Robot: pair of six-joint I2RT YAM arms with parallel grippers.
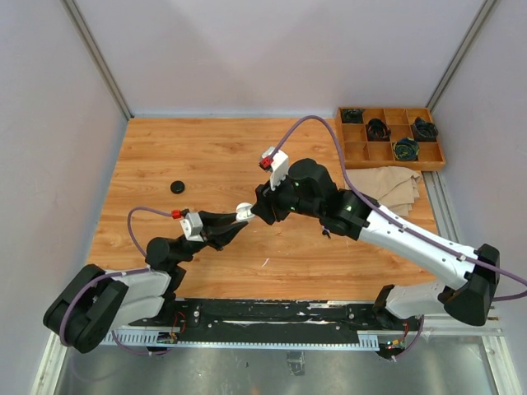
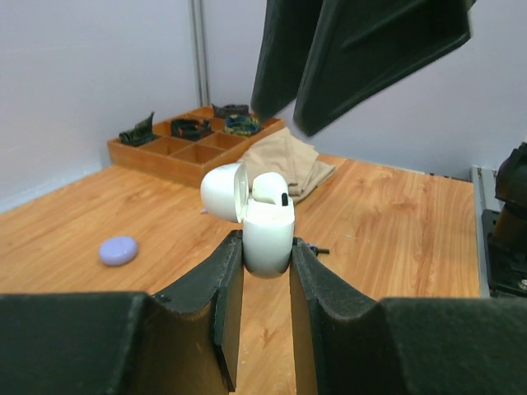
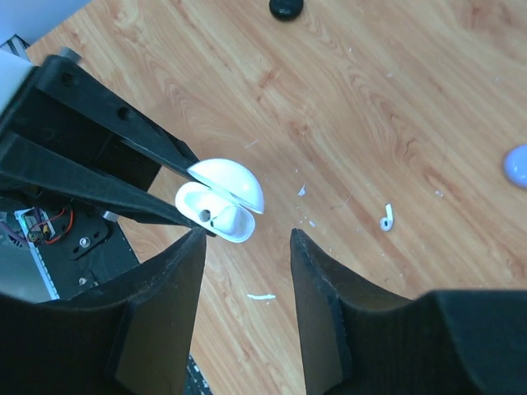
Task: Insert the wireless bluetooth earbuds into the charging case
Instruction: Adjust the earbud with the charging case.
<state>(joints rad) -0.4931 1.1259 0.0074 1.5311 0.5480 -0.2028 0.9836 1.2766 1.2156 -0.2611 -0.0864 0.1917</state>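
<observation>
My left gripper point(image 2: 268, 247) is shut on the lower body of a white charging case point(image 2: 268, 234), which it holds up off the table. The case's lid point(image 2: 222, 192) is swung open to the left. One white earbud point(image 2: 270, 188) with a dark tip sits in the case, also seen in the right wrist view as the earbud point(image 3: 221, 219) inside the case point(image 3: 216, 210). My right gripper point(image 3: 247, 239) reaches toward the case from the side, open, with nothing between its fingers point(image 2: 362, 49). Another white stemmed earbud point(image 3: 385, 218) lies loose on the wood. From above, the case point(image 1: 244, 211) sits between both grippers.
A lilac round case point(image 2: 118, 249) and a black round case point(image 1: 177, 187) lie on the wooden table. A compartment tray point(image 1: 387, 140) with dark items stands at the back right, a beige cloth point(image 1: 394, 185) in front of it. Small white scraps point(image 3: 262, 296) dot the wood.
</observation>
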